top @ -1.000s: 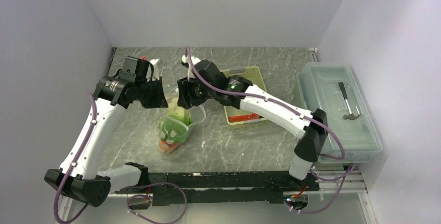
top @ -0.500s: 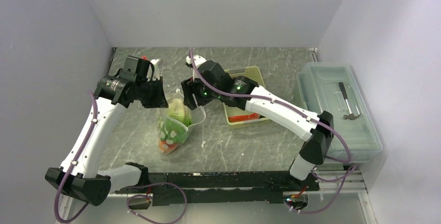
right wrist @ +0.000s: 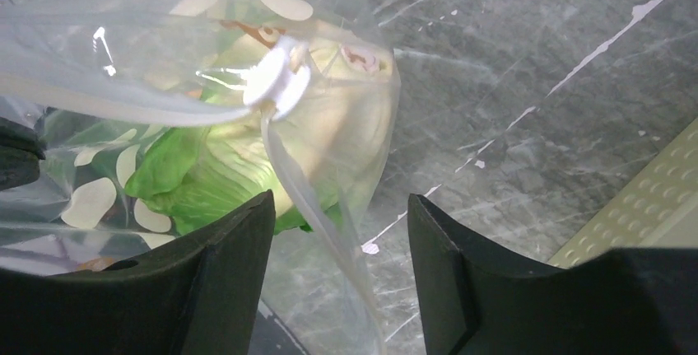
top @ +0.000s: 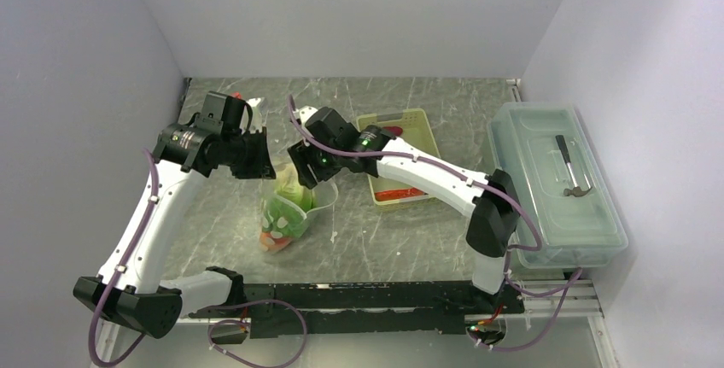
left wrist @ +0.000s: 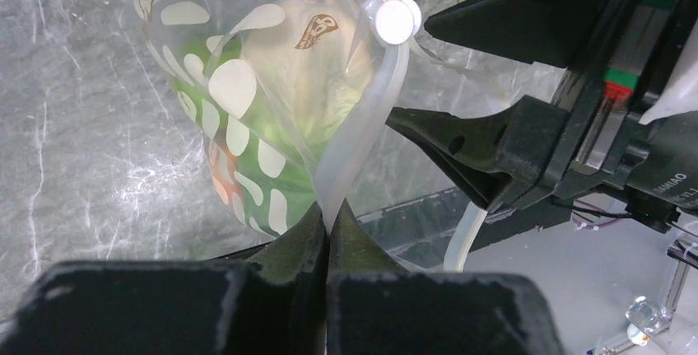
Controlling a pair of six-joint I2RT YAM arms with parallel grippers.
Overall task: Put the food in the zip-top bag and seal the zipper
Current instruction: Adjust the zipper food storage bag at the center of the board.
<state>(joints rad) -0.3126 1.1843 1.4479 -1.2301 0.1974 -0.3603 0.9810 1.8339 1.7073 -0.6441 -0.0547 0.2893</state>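
Note:
The zip-top bag, clear with white dots, stands on the table between my grippers. Green leafy lettuce fills it, and something orange-red shows at its bottom. My left gripper is shut on the whitish zipper strip at the bag's mouth. A white slider sits on that strip. My right gripper is open, with the zipper strip running loose between its fingers, untouched by either. A red strip lies in the yellow-green basket.
A clear lidded plastic box with a small tool on its lid stands along the right wall. The basket sits under the right arm. White walls close in the left, back and right sides.
My right gripper has opened wider and moved down, over the bag's mouth. The left gripper has kept its hold on the zipper strip and stayed in place.

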